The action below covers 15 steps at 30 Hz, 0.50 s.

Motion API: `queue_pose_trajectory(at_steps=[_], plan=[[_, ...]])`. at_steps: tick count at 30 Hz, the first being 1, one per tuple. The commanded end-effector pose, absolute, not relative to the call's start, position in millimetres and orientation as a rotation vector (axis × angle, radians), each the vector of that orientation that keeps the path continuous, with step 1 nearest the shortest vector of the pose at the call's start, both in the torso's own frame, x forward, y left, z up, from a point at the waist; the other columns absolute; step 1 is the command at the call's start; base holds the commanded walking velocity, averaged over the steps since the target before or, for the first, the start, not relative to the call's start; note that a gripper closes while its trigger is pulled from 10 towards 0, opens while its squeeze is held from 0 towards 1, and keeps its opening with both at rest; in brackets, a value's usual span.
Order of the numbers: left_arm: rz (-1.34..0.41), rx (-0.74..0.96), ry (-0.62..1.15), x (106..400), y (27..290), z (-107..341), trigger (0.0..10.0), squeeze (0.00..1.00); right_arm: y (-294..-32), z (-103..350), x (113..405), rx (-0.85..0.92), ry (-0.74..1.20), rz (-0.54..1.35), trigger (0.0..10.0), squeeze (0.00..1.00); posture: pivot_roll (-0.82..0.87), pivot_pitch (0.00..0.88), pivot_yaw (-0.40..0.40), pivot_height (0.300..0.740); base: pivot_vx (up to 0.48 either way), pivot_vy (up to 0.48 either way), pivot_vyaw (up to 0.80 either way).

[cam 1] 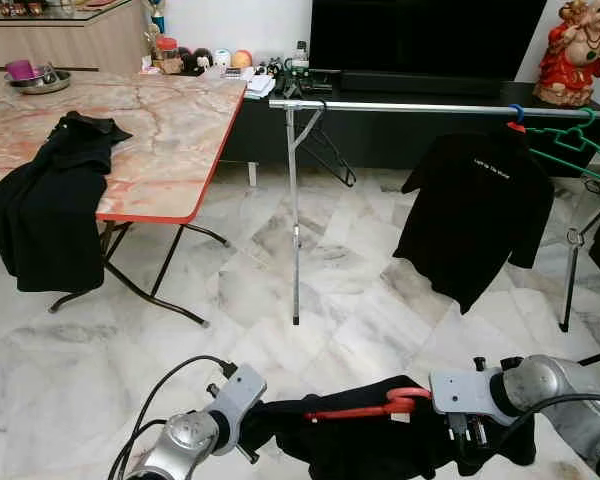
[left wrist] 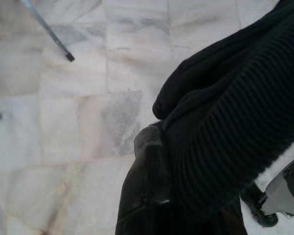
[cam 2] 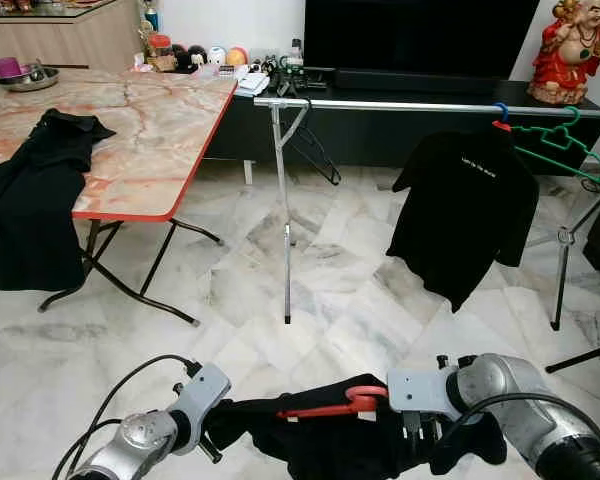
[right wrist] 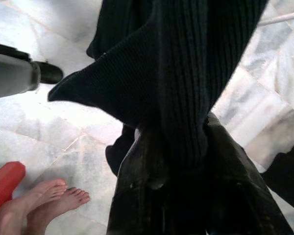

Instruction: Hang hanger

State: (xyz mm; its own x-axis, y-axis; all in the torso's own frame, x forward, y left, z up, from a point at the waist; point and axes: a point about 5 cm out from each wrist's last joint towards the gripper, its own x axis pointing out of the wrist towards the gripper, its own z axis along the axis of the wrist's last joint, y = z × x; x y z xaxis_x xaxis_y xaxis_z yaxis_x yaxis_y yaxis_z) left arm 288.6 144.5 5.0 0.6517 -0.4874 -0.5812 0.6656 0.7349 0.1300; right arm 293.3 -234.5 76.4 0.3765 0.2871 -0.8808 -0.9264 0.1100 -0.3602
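Red hanger (cam 1: 365, 407) with black garment (cam 1: 380, 440), long axis level between both arms, left gripper (left wrist: 152, 196) and right gripper (right wrist: 186, 196) each clamped on its knit; rail (cam 1: 430, 106) ahead and above, right arm nearer the hook.

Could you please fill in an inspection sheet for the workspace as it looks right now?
Surface: marble floor.
Job's things: red hanger inside a black garment, held between both arms; metal rail ahead.
Clutter: black T-shirt and green hanger on the rail; black clothing draped over the table.
Grippers: left gripper and right gripper clamp garment fabric.
Cables: black cable on the left arm.
Surroundings: person's bare feet; red figurine.
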Motion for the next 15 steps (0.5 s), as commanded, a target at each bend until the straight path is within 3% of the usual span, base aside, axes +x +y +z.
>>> queue_pose_trajectory(at_steps=[1,5,10,15], plan=[[-0.666,0.396,0.605,283,164,1,0.0,0.00,-255,84,303,-1.114,0.761,0.852,0.0,0.00,0.09,0.091,-0.042,0.740,0.000,0.000,0.00],[-0.697,0.394,0.601,283,161,2,0.0,0.00,-256,79,302,-1.116,0.785,0.843,0.0,0.00,0.08,0.090,-0.041,0.740,0.000,0.000,0.00],[-0.889,0.283,0.515,280,146,20,0.0,0.00,-250,59,293,-1.091,0.829,0.871,0.0,0.00,0.09,0.089,-0.042,0.740,0.000,0.000,0.00],[-0.902,0.269,0.503,280,145,23,0.0,0.00,-247,56,292,-1.074,0.830,0.879,0.0,0.00,0.09,0.089,-0.042,0.740,0.000,0.000,0.00]])
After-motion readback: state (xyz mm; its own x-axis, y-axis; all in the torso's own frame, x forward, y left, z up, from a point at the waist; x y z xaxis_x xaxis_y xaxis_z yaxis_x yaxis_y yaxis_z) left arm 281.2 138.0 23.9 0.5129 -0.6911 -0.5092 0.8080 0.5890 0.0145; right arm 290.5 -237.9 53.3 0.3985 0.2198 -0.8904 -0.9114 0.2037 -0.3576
